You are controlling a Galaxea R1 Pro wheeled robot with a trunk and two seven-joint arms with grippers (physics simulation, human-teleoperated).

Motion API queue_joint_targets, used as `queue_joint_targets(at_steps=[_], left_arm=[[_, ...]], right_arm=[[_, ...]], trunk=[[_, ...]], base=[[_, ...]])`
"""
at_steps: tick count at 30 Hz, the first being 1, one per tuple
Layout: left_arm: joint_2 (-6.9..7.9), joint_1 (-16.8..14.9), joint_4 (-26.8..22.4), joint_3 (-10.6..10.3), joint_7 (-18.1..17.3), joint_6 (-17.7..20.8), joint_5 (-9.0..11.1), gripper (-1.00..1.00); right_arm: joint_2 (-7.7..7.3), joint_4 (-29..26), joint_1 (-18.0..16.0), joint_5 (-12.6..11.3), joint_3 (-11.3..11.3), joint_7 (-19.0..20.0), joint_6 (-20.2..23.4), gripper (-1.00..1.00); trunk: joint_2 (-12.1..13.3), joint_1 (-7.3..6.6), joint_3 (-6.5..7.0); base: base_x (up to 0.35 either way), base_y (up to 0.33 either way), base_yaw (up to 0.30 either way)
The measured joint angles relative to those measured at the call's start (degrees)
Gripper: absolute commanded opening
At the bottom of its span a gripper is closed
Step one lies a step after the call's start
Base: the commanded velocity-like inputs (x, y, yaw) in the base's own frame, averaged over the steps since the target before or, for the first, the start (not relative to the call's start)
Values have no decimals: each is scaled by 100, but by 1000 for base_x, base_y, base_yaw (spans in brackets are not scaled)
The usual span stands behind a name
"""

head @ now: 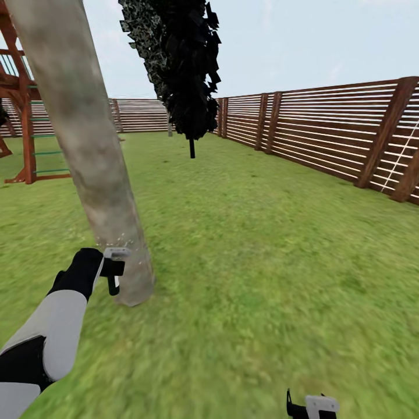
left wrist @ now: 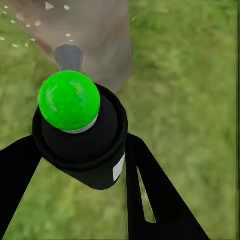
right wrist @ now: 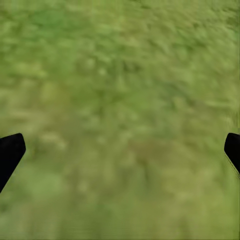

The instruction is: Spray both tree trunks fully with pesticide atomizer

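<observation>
A thick, pale grey-brown tree trunk [head: 87, 145] leans up from the lawn at the left of the head view. My left gripper [head: 113, 272] is right beside its base. In the left wrist view the left gripper [left wrist: 82, 165] is shut on the pesticide atomizer [left wrist: 80, 135], a dark bottle whose rounded top shows bright green. The bottle points at the tree trunk [left wrist: 100, 45], which carries small pale specks. My right gripper [head: 311, 407] hangs low over the grass; its fingertips [right wrist: 11, 152] stand wide apart, open and empty.
A dark, thin-stemmed tree [head: 186, 70] stands on the lawn further back. A brown slat fence [head: 326, 134] runs along the right and the back. A wooden play frame [head: 23, 116] stands at the far left. Grass [head: 262, 262] spreads to the right of the trunk.
</observation>
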Motion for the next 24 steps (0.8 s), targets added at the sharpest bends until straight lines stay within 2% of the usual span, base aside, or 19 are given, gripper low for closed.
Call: queue_joint_targets(at_steps=[5, 12, 14, 15, 17, 19, 20, 22, 24], left_arm=[[0, 6, 0, -6, 0, 5, 0, -100], [43, 46, 0, -13, 11, 8, -19, -100], [368, 100, 48, -23, 3, -9, -89, -100], [422, 144, 71, -23, -4, -1, -21, -100], [394, 167, 95, -24, -3, 8, 40, -100], [143, 178, 112, -17, 1, 18, 87, -100], [90, 178, 112, -17, 5, 12, 43, -100], [82, 179, 112, -21, 7, 5, 1, -100], [210, 241, 113, -21, 38, -11, -69, -100]], right_arm=[[0, 0, 1, 0, 0, -1, -1, 100], [0, 7, 0, 0, 1, -1, 1, 100], [5, 9, -1, 1, 2, -1, 3, 100], [7, 10, -1, 0, 1, -1, 4, 100], [9, 10, -3, 0, 0, -1, 2, 100], [9, 10, 0, 0, 0, -1, 1, 100], [9, 10, 0, 0, 0, -1, 0, 100], [9, 10, 0, 0, 0, 0, 0, 100], [9, 10, 0, 0, 1, 1, 1, 100]], trunk=[[0, 1, 0], [0, 2, 0], [0, 2, 0], [0, 2, 0], [0, 2, 0], [0, 1, 0], [0, 1, 0], [0, 0, 0], [0, 0, 0]], base=[[114, -251, 36], [4, -273, 267], [0, -274, 278], [0, -274, 278], [60, -274, 278], [131, -271, 278], [162, -255, 278], [184, -241, 275], [200, -232, 139]])
